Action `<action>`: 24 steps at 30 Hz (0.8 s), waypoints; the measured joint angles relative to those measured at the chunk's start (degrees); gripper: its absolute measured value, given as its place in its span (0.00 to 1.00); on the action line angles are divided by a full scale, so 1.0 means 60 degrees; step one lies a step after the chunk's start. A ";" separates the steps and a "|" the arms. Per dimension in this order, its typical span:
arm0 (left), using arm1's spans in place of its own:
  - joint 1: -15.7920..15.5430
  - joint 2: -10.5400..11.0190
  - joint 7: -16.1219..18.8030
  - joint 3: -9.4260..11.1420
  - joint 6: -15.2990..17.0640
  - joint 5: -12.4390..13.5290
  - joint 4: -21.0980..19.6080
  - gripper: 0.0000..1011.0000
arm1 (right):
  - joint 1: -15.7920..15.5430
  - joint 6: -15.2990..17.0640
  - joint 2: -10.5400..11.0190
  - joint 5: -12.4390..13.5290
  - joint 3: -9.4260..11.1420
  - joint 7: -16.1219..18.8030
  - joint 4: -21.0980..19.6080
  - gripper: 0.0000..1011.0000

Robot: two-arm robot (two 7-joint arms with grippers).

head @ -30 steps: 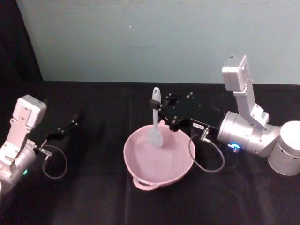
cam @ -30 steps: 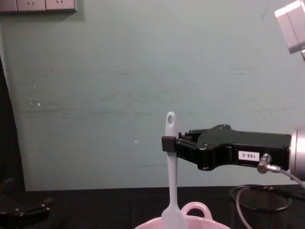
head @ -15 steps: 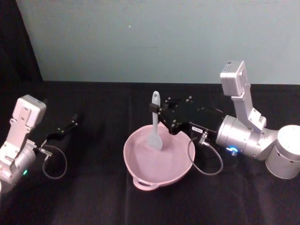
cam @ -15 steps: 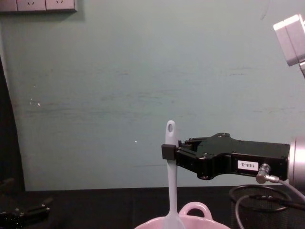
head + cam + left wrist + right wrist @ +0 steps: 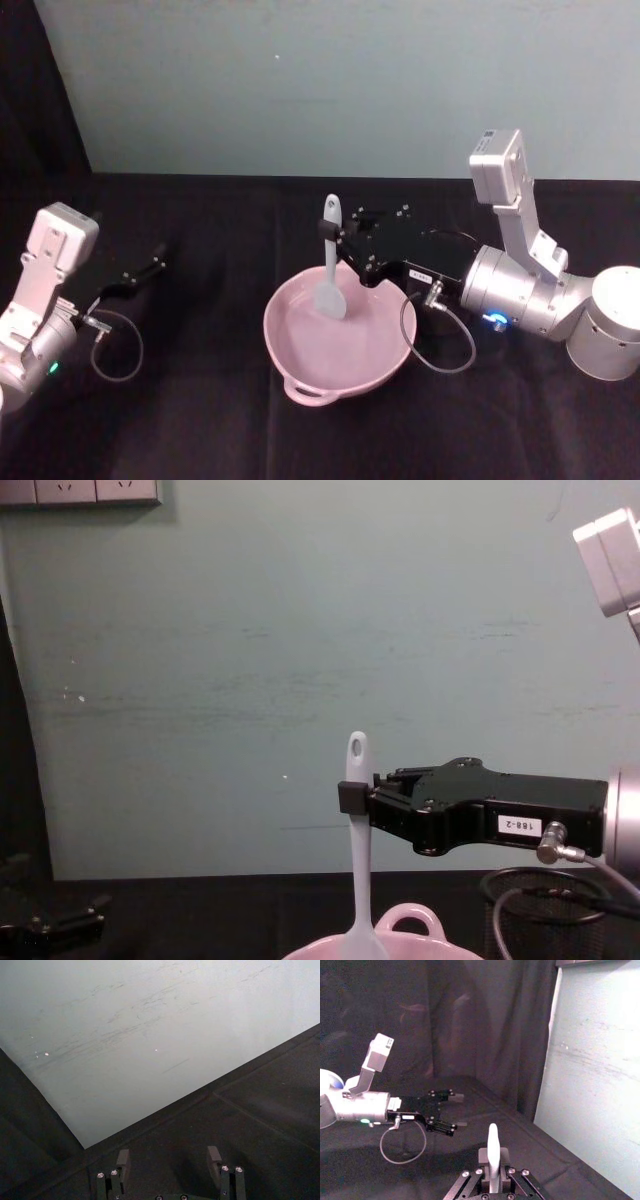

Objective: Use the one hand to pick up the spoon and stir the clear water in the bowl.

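Note:
The pale pink bowl [image 5: 340,345] sits mid-table, its loop handle toward me; its far rim handle shows in the chest view [image 5: 410,920]. The white spoon [image 5: 331,262] stands upright with its blade down inside the bowl. My right gripper [image 5: 333,232], black with a white numbered label, is shut on the spoon's handle just below the hole [image 5: 356,796]. In the right wrist view the spoon handle [image 5: 492,1147] rises between the fingers. My left gripper [image 5: 158,257] hangs far to the left above the black cloth, fingers [image 5: 123,1162] apart and holding nothing.
A black wire-mesh cup [image 5: 545,915] stands behind the right arm. Cables loop beside the bowl [image 5: 440,345] and by the left arm [image 5: 115,345]. A pale green wall [image 5: 300,80] backs the table.
The right gripper and spoon dropped lower over the bowl between one second ago and half a second ago; since then almost nothing moved. The left arm stayed put.

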 joint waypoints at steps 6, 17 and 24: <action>0.0000 0.0000 0.0000 0.0000 0.0000 0.0000 0.0000 0.99 | 0.0002 -0.0005 0.0000 -0.0005 -0.0004 -0.0001 -0.0003 0.12; 0.0000 0.0000 0.0000 0.0000 0.0000 0.0000 0.0000 0.99 | -0.0500 -0.0495 0.0259 -0.0558 0.0318 -0.0132 -0.0638 0.12; 0.0001 0.0000 0.0000 0.0000 -0.0001 0.0000 0.0001 0.99 | -0.1015 -0.0496 0.0411 -0.0585 0.0536 -0.0169 -0.1210 0.12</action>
